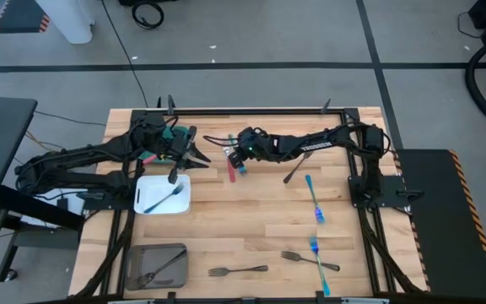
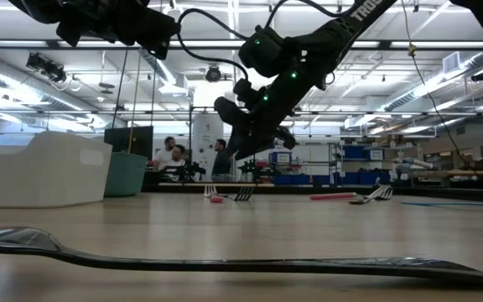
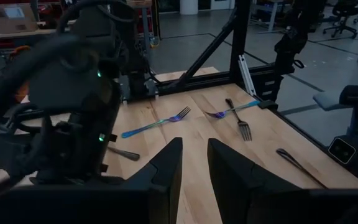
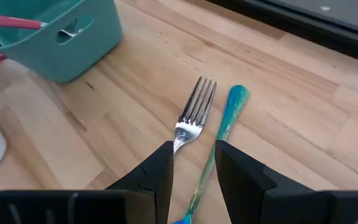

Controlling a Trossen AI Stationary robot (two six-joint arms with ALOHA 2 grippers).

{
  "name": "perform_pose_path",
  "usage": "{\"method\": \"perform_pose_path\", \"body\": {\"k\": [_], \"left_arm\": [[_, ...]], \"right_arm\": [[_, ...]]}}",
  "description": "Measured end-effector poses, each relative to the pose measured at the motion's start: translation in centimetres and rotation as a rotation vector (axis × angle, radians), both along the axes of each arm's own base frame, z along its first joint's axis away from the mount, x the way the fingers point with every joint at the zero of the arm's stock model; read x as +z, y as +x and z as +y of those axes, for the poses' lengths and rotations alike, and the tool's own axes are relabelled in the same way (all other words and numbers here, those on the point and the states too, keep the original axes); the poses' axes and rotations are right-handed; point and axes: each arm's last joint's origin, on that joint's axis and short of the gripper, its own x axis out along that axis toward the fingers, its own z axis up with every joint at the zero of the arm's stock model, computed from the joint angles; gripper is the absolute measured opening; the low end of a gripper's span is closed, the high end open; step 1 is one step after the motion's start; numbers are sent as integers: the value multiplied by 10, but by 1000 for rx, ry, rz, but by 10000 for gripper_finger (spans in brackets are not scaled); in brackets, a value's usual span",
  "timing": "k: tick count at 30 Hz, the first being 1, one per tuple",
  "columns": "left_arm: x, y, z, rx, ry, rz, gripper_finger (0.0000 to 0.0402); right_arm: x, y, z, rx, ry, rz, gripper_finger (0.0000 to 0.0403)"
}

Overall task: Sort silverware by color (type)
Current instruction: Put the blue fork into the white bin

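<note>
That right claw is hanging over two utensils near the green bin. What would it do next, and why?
Probably drop straight down and close on one. The right gripper hovers open above a red-handled fork and a blue utensil lying side by side on the table; both run up between its fingers, so it must settle on one.

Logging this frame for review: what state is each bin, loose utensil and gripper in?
Right gripper: open, empty, hovering over a red-handled fork and a blue utensil lying flat, side by side.
Left gripper: slightly open, empty, above the table.
Green bin: upright, red utensil inside.
White bin: holds one blue fork.
Grey bin: holds dark utensils.
</note>
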Motion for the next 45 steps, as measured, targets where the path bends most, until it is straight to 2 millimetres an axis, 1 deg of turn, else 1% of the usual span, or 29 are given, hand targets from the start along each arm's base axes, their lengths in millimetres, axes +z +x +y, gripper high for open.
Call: {"method": "perform_pose_path", "body": {"k": [4,8,12,16,21,24,26,29,32,35,40,45], "left_arm": [[0,0,0,0,0,0,86],[0,0,0,4,-21,6,86],[0,0,0,4,-22,8,86],[-1,0,0,3,-21,10,86],[-1,0,0,3,-22,13,86],[-1,0,0,3,-25,19,86],[-2,0,0,3,-29,22,86],[-2,0,0,4,-34,28,86],[-3,0,-1,3,-38,36,86],[-3,-1,-1,3,-41,43,86],[-4,-1,-1,4,-44,48,86],[-4,-1,-1,4,-44,48,86]], "right_arm": [[-8,5,2,27,-10,-2,126],[-28,7,3,52,-10,60,126],[-35,11,2,54,-18,45,126],[-50,12,2,67,-18,91,126],[-63,14,1,67,-26,113,126],[-63,14,2,80,-35,121,126],[-57,14,3,87,-43,109,126],[-42,15,4,95,-69,63,126],[-37,14,3,78,-96,64,126],[-40,14,1,71,-93,72,126],[-60,14,0,88,-56,114,126],[-68,14,-1,81,-60,134,126]]}}
